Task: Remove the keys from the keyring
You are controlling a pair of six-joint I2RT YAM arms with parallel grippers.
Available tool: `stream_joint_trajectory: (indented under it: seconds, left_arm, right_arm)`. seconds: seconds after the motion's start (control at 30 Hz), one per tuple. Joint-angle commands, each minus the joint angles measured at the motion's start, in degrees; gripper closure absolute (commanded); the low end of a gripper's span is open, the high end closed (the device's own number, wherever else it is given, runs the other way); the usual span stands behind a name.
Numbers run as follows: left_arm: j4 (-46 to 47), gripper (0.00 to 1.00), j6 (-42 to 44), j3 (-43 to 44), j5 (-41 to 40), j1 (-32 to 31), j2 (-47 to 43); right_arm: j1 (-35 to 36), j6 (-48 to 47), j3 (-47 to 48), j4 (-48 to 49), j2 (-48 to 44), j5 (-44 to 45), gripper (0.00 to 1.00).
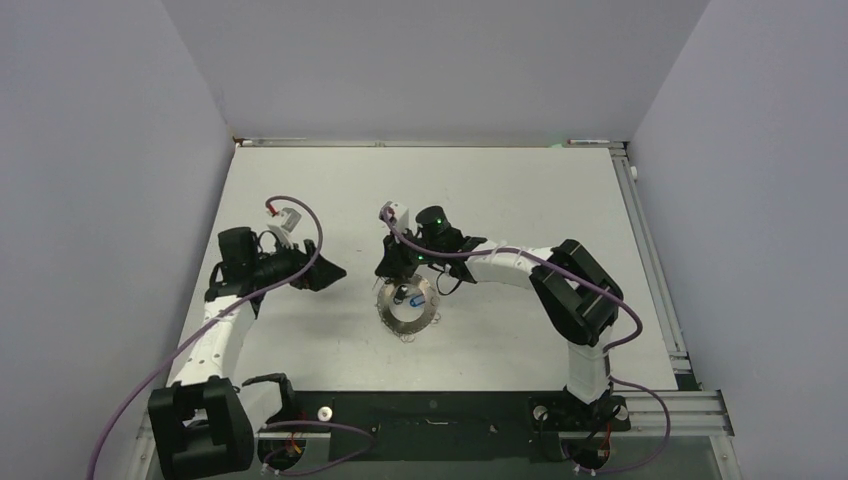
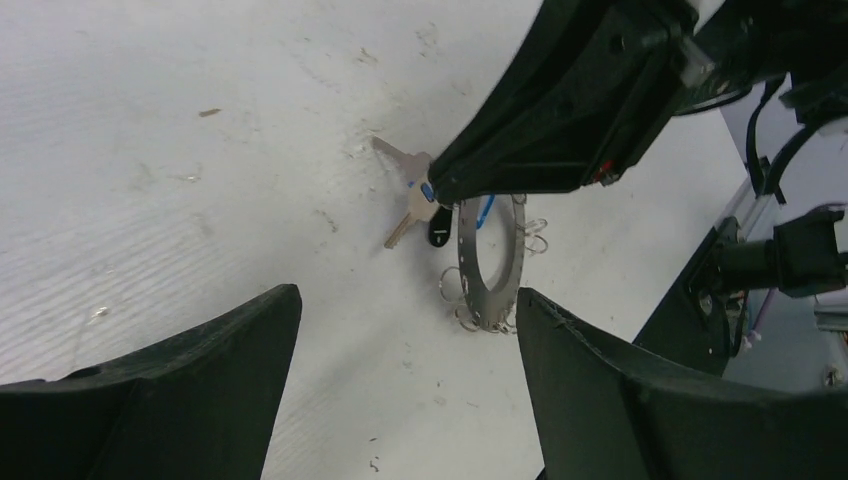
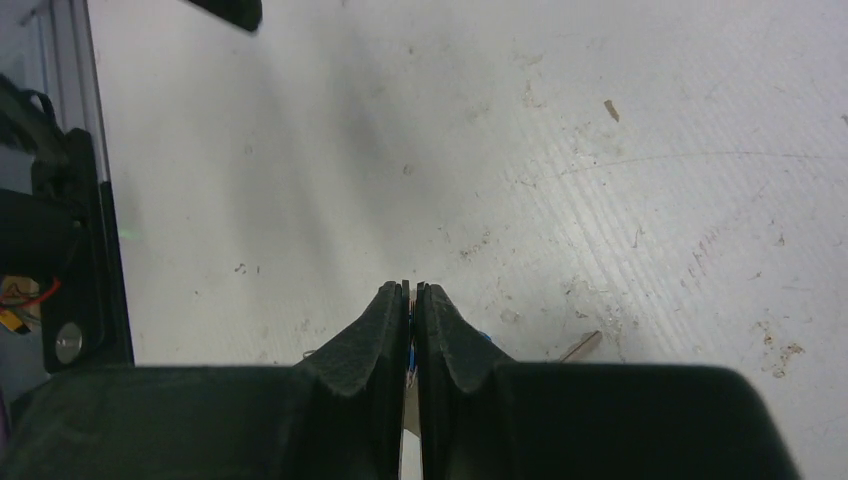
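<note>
The keyring (image 1: 399, 321) lies mid-table; in the left wrist view this grey ring (image 2: 487, 290) looks tilted, with small wire loops (image 2: 452, 285) at its rim. Two silver keys (image 2: 404, 196) and a dark key head (image 2: 438, 231) splay out beside it. My right gripper (image 1: 391, 272) sits at the ring's far-left edge, shut on a blue-headed key (image 2: 427, 190); a blue sliver (image 3: 409, 352) shows between its fingers (image 3: 372, 325). A key tip (image 3: 581, 346) pokes out beside them. My left gripper (image 1: 335, 272) hangs left of the ring, open (image 2: 408, 300) and holding nothing.
A white, scuffed tabletop (image 1: 500, 200) is enclosed by grey walls. A metal rail (image 1: 652, 262) runs along the right edge, and a dark base strip (image 1: 430, 412) lies at the front between the arm bases. Purple cables (image 1: 300, 225) loop off both arms.
</note>
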Motion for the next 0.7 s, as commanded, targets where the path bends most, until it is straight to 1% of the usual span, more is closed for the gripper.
stream_joint_trajectory:
  seconds: [0.0,0.07,0.17,0.47,0.57,0.67]
  left_arm:
    - [10.6,0.28,-5.6,-3.0,-1.0,-7.2,-0.1]
    - [13.0,0.32,-7.0,-3.7,-2.0,-9.7,1.4]
    - [20.5,0.34,-11.0,-4.8,-3.0,-13.2,5.4]
    - [28.9,0.39,-12.1,-4.7,-6.3,-25.1,13.3]
    - [30.7,0.48,-14.0,-4.3,-7.1,-26.2,15.0]
    - [29.9,0.64,-13.7,-3.3,-8.9,-26.1,14.7]
  right_arm:
    - [-1.4,10.0,-2.1,13.3,-4.9,-2.5,0.95]
    - [-1.7,12.2,-3.1,15.2,-5.2,-2.5,0.95]
    - [-1.9,15.7,-4.3,17.9,-5.3,-2.7,0.95]
    - [-2.6,21.9,-6.6,22.6,-5.8,-1.6,0.95]
    - [-3.2,23.9,-7.3,23.8,-6.2,-1.0,0.95]
    - [-4.5,27.2,-9.4,26.4,-7.0,-0.6,0.95]
